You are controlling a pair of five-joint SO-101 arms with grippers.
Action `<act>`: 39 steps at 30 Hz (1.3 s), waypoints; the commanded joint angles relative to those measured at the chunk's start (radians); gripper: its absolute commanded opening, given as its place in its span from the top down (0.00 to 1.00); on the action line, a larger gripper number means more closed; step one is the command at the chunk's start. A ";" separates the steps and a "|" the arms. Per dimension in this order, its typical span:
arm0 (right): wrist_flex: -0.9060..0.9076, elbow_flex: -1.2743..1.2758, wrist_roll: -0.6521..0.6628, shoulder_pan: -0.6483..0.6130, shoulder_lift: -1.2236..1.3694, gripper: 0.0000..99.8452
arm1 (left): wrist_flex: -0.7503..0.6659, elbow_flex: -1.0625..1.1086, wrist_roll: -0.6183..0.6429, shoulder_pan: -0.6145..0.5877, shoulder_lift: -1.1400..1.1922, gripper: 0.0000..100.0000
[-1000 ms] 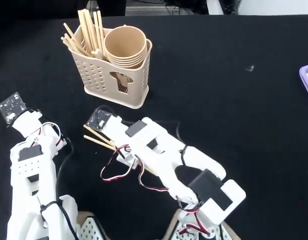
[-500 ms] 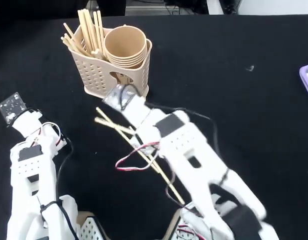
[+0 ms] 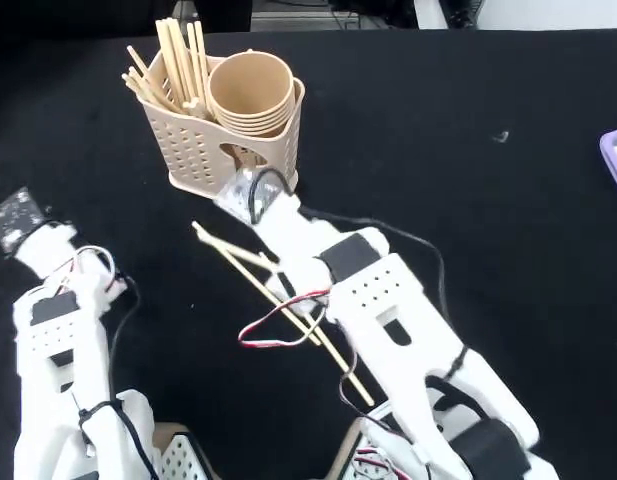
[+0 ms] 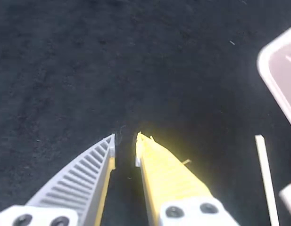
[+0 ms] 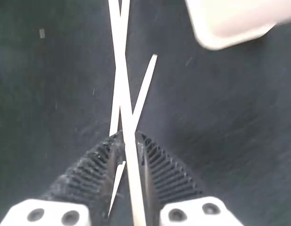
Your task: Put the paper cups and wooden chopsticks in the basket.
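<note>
Right pincer [image 5: 127, 136]: clamped on a loose bunch of chopsticks [image 5: 122, 80]. I see the sticks run betw. both fingers & out past the tips, crossed over each other, w/ one shorter stick slanting off to the side.
Right arm [image 3: 368, 290]: stretched over the table [image 3: 468, 200] twd the basket [image 3: 233, 150], wrist end just beside the basket's near bottom edge.
Chopsticks from above: at a slant under the right arm. Front ends poke out near the basket's foot but apart from it; the back end sticks out near the arm's base. I can't tell if they touch the table.
Basket: upright, far-left part of the table. In the right wrist view its pale corner sits beyond the stick tips, not touching them.
Cups [image 3: 253, 95]: nested stack, upright inside the basket, on the side nearer the table's middle.
Other sticks [image 3: 173, 60]: bunch standing in the basket beside the cups, leaning, tops fanned out above the rim.
Left pincer [image 4: 125, 137]: open just a crack, nothing betw. the fingers, bare table beyond.
Left arm [image 3: 58, 340]: at the table's near-left part, well apart from the basket.
Left wrist view extras: one pale stick [image 4: 265, 179] off to the side, plus a pale rounded edge [image 4: 277, 80]. I can't tell what that edge belongs to.
Purple item [image 3: 616, 160]: at the table's far right edge, cut off by the frame.
</note>
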 commanded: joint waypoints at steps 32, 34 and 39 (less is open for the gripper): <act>-0.176 -0.082 -0.068 -0.078 0.450 0.78 | -0.014 -0.033 0.126 -0.159 -0.020 0.92; -0.176 -0.077 -0.043 -0.080 0.460 0.87 | -0.012 -0.033 0.126 -0.159 -0.020 0.92; -0.149 -0.084 -0.031 -0.077 0.444 0.99 | -0.012 -0.035 0.126 -0.159 -0.020 0.92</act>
